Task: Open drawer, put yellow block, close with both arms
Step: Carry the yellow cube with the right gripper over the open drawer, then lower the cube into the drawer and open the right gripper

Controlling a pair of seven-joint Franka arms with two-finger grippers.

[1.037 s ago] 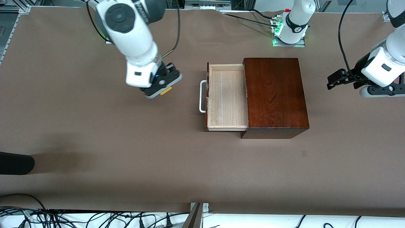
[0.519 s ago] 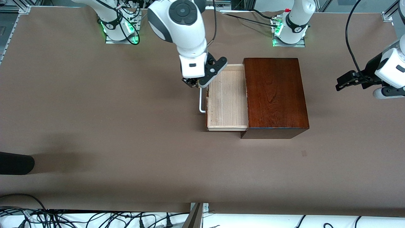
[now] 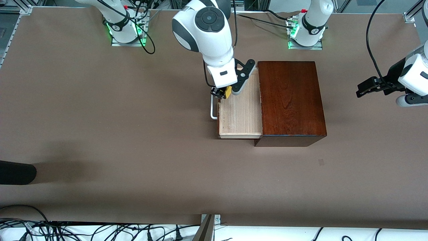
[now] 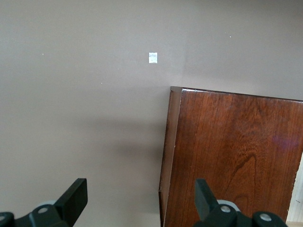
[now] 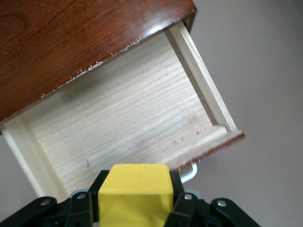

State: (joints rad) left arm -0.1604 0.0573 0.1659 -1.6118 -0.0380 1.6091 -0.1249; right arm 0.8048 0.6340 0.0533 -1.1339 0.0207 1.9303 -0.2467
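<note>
Start at the right arm's end of the table. Your right gripper (image 3: pixel 224 92) is up in the air over the drawer (image 3: pixel 239 113), close to its dark front edge and the white handle (image 3: pixel 213 112). Its fingers are squeezed tight on the yellow block (image 3: pixel 228 91), so the block is held above the drawer, not lying in it. In the right wrist view you can see the block (image 5: pixel 136 193) pinched between the two black fingers (image 5: pixel 183 204), with the pale wood of the drawer below. The drawer is pulled out of the dark wooden box (image 3: pixel 290 100). Your left gripper (image 3: pixel 364 87) waits over the table near the left arm's end, apart from the box. Its fingers (image 4: pixel 71 202) are spread wide and hold nothing.
</note>
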